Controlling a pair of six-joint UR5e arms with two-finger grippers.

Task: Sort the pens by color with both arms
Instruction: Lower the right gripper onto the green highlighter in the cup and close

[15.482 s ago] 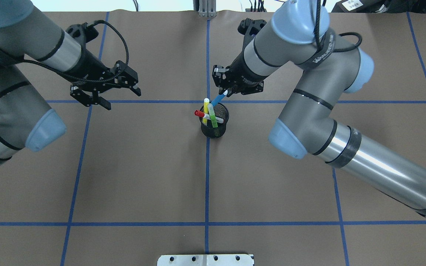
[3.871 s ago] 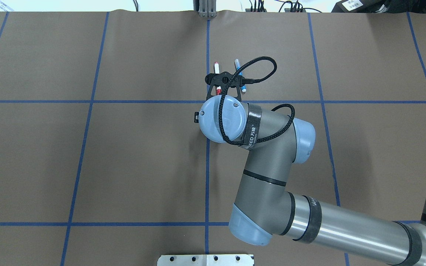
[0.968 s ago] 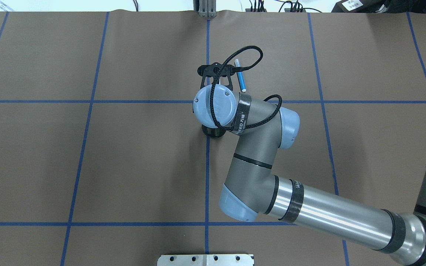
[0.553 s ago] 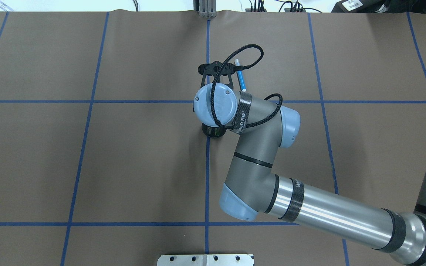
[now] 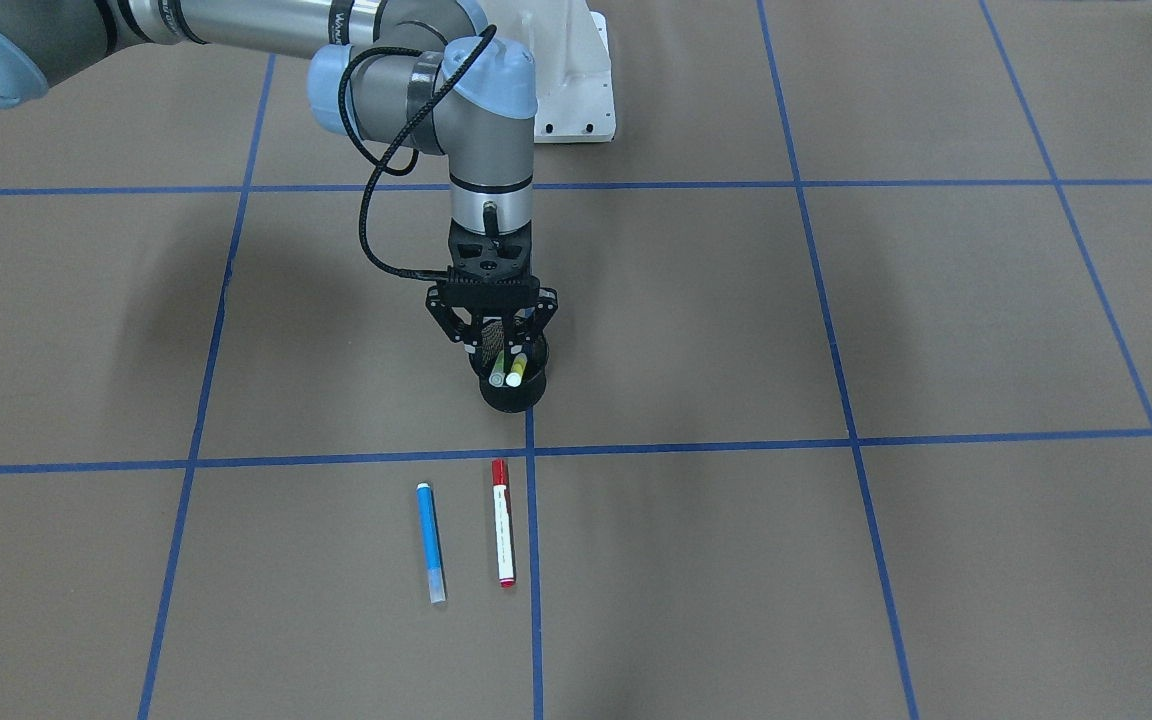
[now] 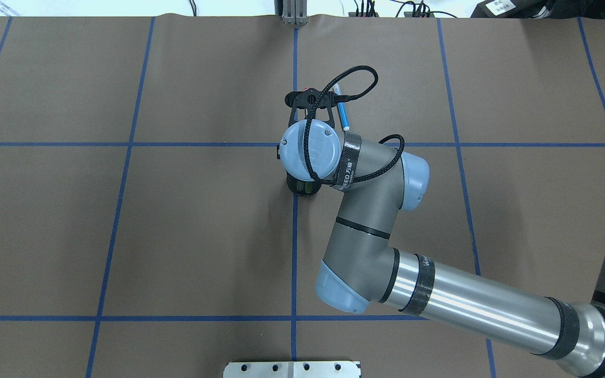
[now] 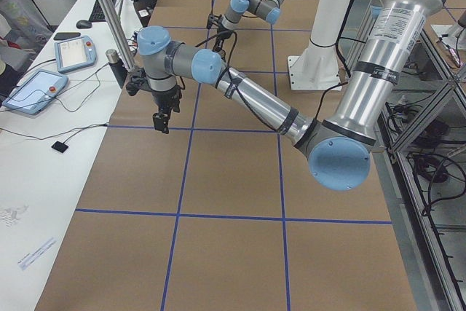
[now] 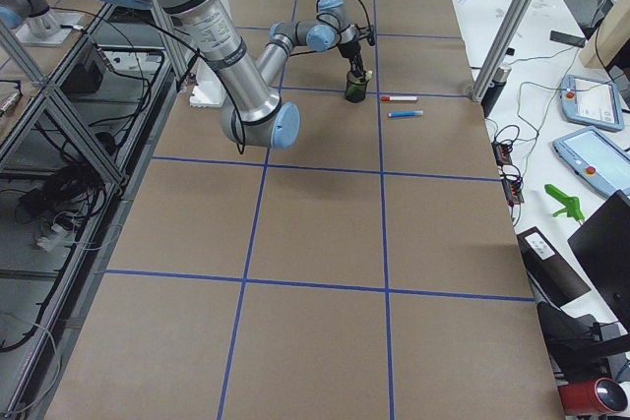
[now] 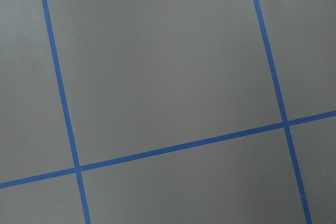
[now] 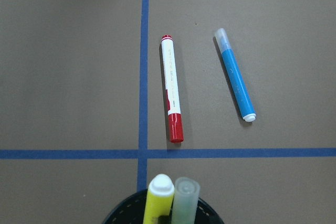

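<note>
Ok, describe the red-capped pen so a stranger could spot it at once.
Find the black mesh cup mid-table, on the centre tape line. Beyond it from the robot's base, two pens lie flat side by side. The red pen is the one nearer the line: white barrel, red cap, unlike the blue pen beside it.

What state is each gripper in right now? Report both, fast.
Left gripper: fully open.
Right gripper: open, holding nothing, above the cup.
</note>
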